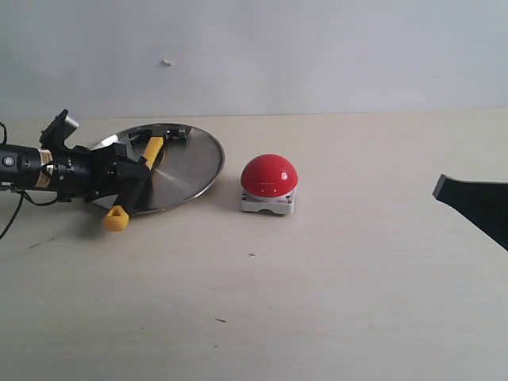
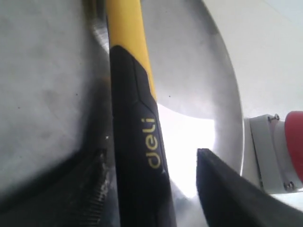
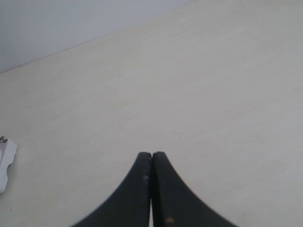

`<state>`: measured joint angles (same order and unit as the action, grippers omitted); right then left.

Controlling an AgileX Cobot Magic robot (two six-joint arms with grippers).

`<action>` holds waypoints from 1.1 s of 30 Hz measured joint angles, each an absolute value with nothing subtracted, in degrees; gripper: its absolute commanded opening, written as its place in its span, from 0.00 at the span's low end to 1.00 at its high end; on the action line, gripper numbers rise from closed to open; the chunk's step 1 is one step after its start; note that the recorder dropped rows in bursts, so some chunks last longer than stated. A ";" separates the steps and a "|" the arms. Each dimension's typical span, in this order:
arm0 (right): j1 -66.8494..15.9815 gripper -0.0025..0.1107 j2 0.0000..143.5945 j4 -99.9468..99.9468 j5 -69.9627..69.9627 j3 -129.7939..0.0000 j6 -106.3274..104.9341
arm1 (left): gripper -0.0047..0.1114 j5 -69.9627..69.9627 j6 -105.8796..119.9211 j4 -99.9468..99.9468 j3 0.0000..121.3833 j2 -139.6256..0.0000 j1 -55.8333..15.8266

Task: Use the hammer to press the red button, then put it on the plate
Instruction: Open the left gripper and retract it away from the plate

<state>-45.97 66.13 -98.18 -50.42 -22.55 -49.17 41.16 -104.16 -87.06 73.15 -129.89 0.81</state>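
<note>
Two fingers of the left claw (image 1: 133, 171) stand apart either side of the handle of the hammer (image 2: 137, 142), a gap showing beside one, and the hammer lies across the plate (image 1: 194, 163) with its yellow end poking out past the rim. To let go cleanly, I'd judge, the claw should lift straight up off the plate so neither finger drags the handle. Beyond the red button (image 1: 270, 175) from the plate, the right claw (image 3: 151, 161) hangs pressed together.
</note>
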 measured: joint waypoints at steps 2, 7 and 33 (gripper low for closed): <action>-45.97 0.02 66.13 -98.18 -50.42 -22.55 -49.17 | 0.67 41.31 -104.77 -87.06 73.15 -129.89 0.81; -45.97 0.02 66.13 -98.18 -50.42 -22.55 -49.17 | 0.66 42.14 -105.18 -86.92 73.28 -129.56 0.81; -45.97 0.02 66.13 -98.18 -50.42 -22.55 -49.17 | 0.04 34.98 -89.34 -82.13 62.10 -109.99 3.95</action>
<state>-45.97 66.13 -98.18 -50.42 -22.55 -49.17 34.98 -89.34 -82.13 62.10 -109.99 3.95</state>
